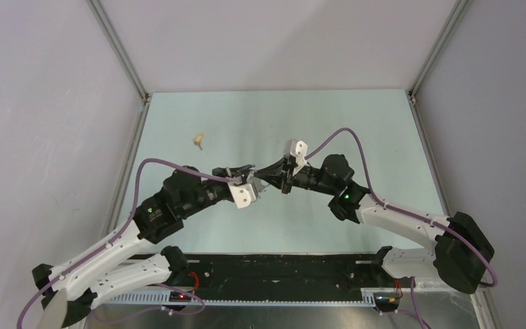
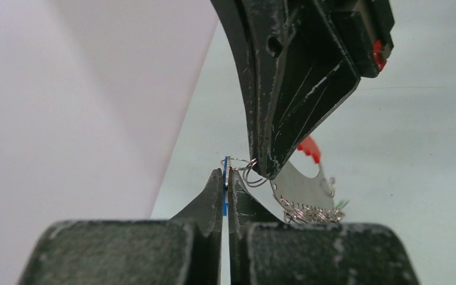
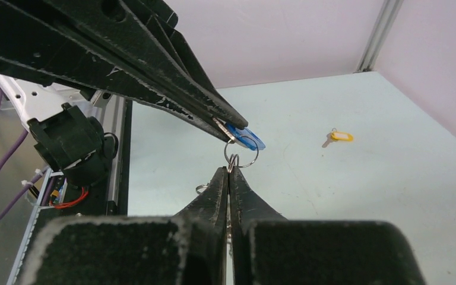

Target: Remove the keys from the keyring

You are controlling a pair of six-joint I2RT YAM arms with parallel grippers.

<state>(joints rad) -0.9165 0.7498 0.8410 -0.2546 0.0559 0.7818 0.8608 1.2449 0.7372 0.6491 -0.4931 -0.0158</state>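
Top view. Shows both arms bent inward, tip to tip in the air above the middle of the pale surface [image 1: 356, 123]. Puts the left end effector [image 1: 248, 169] and the right end effector [image 1: 266, 176] almost touching; too small here to read either grip. Finds one yellow-headed key [image 1: 198, 141] lying alone on the surface, well apart from the arms, toward the far left.

Left wrist view. Shows the left end effector [image 2: 225, 178] pressed together on the thin edge of a blue key head [image 2: 224, 202]. Sets the right end effector [image 2: 262, 168] above it, pointing down, tips shut on a small wire ring [image 2: 246, 166] just beside that blue head. Shows the keyring [image 2: 301, 187] hanging behind and below the right tips: a red crescent [image 2: 310, 148], a silver metal part, and under it a cluster of small rings [image 2: 306, 212] with a hint of green.

Right wrist view. Shows the right end effector [image 3: 228, 177] closed tight, pinching the small wire ring [image 3: 241, 148] at its lower edge. Has the left end effector [image 3: 228, 127] slanting in from upper left, clamped on the blue key head [image 3: 249, 138], apparently threaded by that ring. Hides most of the keyring behind the end effector itself.

Looks like the pull-apart step for the blue key. Risks a slip at either pinch — thin wire and a smooth plastic edge, held only at the very tips. Could drag the whole keyring along instead of freeing the key, given a straight pull with no working-open of the wire coil. Could also bend the ring through too hard a tug.
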